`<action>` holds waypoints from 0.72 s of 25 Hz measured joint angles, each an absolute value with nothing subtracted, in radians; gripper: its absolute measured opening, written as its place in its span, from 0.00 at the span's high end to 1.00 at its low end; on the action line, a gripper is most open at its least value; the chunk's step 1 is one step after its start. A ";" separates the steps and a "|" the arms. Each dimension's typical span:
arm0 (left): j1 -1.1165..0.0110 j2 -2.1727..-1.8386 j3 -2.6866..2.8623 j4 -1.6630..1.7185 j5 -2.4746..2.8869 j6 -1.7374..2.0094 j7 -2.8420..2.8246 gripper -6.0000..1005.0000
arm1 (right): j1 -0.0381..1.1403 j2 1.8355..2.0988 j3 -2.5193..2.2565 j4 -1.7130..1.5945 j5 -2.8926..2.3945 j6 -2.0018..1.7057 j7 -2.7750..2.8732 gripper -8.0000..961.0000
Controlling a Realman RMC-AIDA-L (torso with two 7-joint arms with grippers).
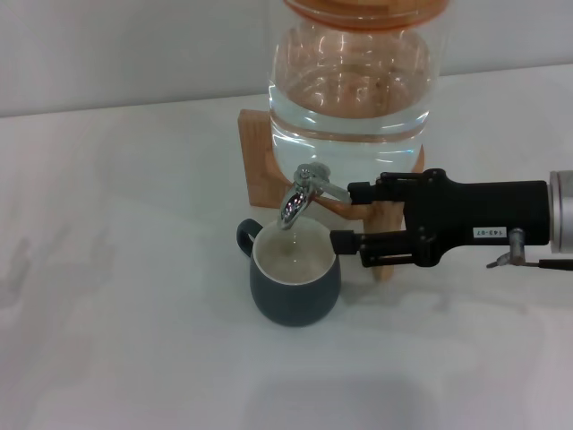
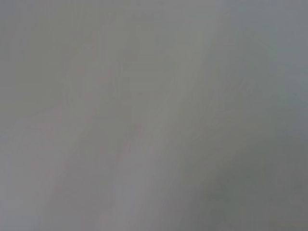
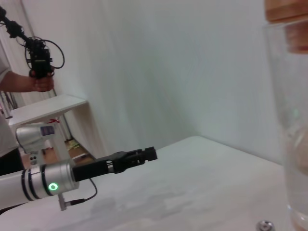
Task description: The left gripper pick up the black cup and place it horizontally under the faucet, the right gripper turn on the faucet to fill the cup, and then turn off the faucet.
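The black cup (image 1: 295, 285) stands upright on the white table, right under the faucet's spout, its handle to the back left. Its cream inside looks part filled with water. The chrome faucet (image 1: 304, 190) sits at the foot of the glass water jar (image 1: 351, 90). My right gripper (image 1: 351, 217) reaches in from the right, open. Its upper finger touches the tip of the faucet's lever and its lower finger lies beside the cup's rim. My left gripper (image 3: 142, 156) shows only far off in the right wrist view, held above the table away from the cup.
The jar rests on a wooden stand (image 1: 258, 152); it also shows in the right wrist view (image 3: 288, 120). A person with a camera rig (image 3: 33, 67) stands beyond a white side table (image 3: 48, 107). The left wrist view shows only blank grey.
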State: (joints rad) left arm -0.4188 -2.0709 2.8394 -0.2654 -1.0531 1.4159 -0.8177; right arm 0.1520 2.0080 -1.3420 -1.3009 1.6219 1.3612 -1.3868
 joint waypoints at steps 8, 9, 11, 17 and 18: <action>-0.419 -2.071 2.839 -0.265 -1.053 1.410 -0.815 0.51 | 0.161 2.008 -1.384 -1.326 1.622 1.365 -1.378 0.19; -0.420 -2.071 2.839 -0.265 -1.053 1.410 -0.815 0.51 | 0.161 2.008 -1.387 -1.328 1.624 1.365 -1.378 0.19; -0.421 -2.071 2.839 -0.265 -1.053 1.409 -0.814 0.51 | 0.163 2.008 -1.393 -1.330 1.626 1.365 -1.378 0.19; -0.423 -2.071 2.839 -0.265 -1.052 1.398 -0.811 0.51 | 0.162 2.008 -1.400 -1.333 1.631 1.365 -1.377 0.18; -0.422 -2.071 2.839 -0.265 -1.052 1.395 -0.811 0.51 | 0.161 2.008 -1.400 -1.333 1.631 1.365 -1.377 0.18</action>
